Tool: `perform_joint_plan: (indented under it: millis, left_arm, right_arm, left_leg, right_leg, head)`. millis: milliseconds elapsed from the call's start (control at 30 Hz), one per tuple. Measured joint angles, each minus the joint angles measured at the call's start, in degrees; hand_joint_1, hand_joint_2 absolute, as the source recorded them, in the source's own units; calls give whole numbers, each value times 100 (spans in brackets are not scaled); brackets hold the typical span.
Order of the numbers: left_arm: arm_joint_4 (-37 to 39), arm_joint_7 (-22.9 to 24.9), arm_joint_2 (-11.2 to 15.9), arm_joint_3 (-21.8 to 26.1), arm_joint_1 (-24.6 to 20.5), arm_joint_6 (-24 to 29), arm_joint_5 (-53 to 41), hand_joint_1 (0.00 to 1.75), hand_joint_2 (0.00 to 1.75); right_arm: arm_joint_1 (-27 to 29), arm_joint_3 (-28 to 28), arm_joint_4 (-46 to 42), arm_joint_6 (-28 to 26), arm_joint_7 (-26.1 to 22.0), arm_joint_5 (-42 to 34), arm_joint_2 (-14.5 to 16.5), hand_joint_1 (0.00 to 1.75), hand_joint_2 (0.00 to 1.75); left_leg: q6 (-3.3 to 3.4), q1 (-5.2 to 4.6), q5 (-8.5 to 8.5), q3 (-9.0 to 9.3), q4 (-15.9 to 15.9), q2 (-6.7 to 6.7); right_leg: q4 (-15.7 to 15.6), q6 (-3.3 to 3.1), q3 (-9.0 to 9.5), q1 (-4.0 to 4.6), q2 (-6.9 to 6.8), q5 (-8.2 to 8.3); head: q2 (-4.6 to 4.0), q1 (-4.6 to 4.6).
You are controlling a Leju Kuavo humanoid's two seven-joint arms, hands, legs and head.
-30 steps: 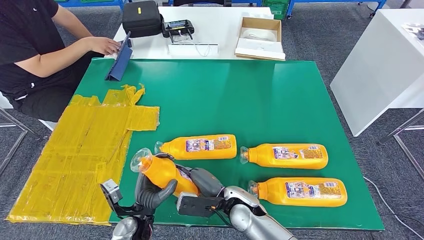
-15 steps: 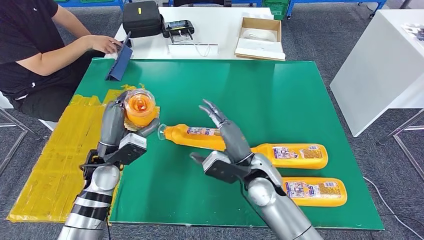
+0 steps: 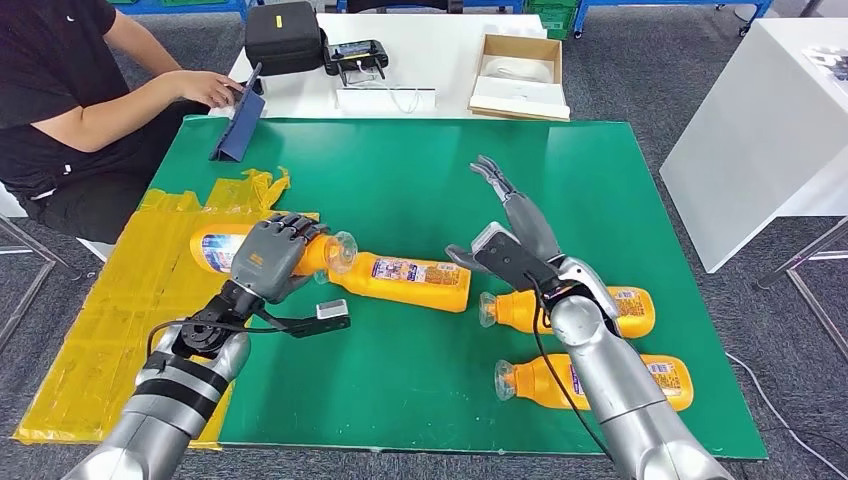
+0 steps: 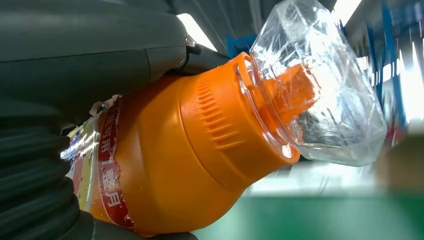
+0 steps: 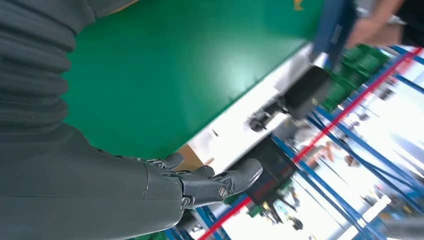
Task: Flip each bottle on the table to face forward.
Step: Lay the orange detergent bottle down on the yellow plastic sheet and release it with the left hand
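Left hand [image 3: 268, 258]: my grey fingers wrap a ribbed orange bottle [image 3: 225, 250], clear cap, over yellow tape [image 3: 150, 320].
Right hand [image 3: 512, 235]: fingers spread, holding nothing.
Surface: smooth green mat [image 3: 400, 190], three bottles [image 3: 405, 282] lying.

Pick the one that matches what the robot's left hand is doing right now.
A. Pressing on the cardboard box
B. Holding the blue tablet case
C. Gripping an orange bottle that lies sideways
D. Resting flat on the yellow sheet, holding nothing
C: in the head view the left hand is wrapped around the orange bottle, which lies sideways over the yellow sheet's edge; the left wrist view shows its clear cap close up.
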Motion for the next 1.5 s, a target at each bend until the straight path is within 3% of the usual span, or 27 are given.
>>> perform_joint_plan:
  millis: [100,300,467,667,700,800,833,967,1067,1167,1233,1400,1500]
  left_arm:
    - [1207,385,87,-230,-496,-69,-423,175,175]
    - [3044,745,353,-276,-1289,-532,-237,175,175]
    - [3771,756,597,-101,-1762,-1038,41,175,175]
    - [4132,649,704,139,-2027,-1287,232,175,175]
    - [4165,591,711,174,-2060,-1359,267,134,175]
    - [4257,201,722,280,-2176,-1793,440,3,44]
    - [4287,-46,724,321,-2207,-2048,545,0,0]
    - [4334,-1417,737,463,-2284,-3074,1041,0,0]
    - [4334,-2127,751,500,-2286,-3385,1286,0,0]
    - [4284,-2252,761,478,-2255,-3586,1645,0,0]
    - [4103,-2291,797,271,-2160,-3854,2515,0,0]
    - [3280,-2324,967,-931,-1769,-4198,5158,0,0]
    - [2803,-2327,1036,-1516,-1610,-4225,5865,0,0]
  right_arm:
    - [-339,12,548,192,1,16,61,0,175]
    - [-633,149,1319,405,-133,81,237,0,175]
    - [-775,492,1809,576,-25,235,374,0,175]
    - [-890,815,2321,635,42,297,481,0,175]
    - [-908,858,2402,650,60,321,498,0,175]
    - [-931,1009,2691,652,155,418,577,0,175]
    - [-938,1062,2801,640,197,450,609,0,175]
    - [-1020,1203,3208,541,360,517,709,0,175]
    - [-1105,1233,3432,480,446,518,756,0,175]
    - [-1164,1244,3575,430,492,528,782,0,175]
    - [-1181,1246,3653,350,561,567,804,0,175]
    - [-1216,1242,3815,-130,858,763,905,0,175]
    - [-1242,1225,3875,-377,964,798,977,0,175]
  left_leg:
    - [0,0,2,0,0,4]
    - [-3,7,6,-1,0,7]
    - [-3,9,6,-5,-1,5]
    - [-2,8,8,-5,-1,4]
    - [-2,8,8,-5,-1,4]
    - [-2,7,8,-5,-1,4]
    - [-2,7,8,-5,-1,4]
    - [-2,7,8,-4,-1,-4]
    - [-2,7,8,-2,-1,-3]
    - [-2,6,9,1,-1,-2]
    - [-4,6,12,4,-1,-3]
    - [-6,6,16,1,-1,-2]
    - [-6,6,16,-3,-1,-1]
  right_leg:
    - [3,1,0,1,7,3]
    - [6,3,-1,12,14,4]
    - [7,2,-4,13,13,4]
    - [7,2,-3,12,12,4]
    - [7,2,-3,11,12,4]
    - [6,3,-3,11,12,4]
    - [6,3,-3,11,11,4]
    - [7,3,0,11,5,4]
    - [6,3,1,10,5,4]
    - [6,2,3,10,5,4]
    - [6,2,5,10,5,5]
    - [6,2,3,11,4,5]
    - [6,3,0,11,5,5]
  head:
    - [0,1]
    - [0,1]
    - [0,0]
    - [0,2]
    - [0,2]
    - [0,1]
    - [0,1]
    - [0,-1]
    - [0,1]
    - [0,1]
    - [0,2]
    - [0,2]
    - [0,2]
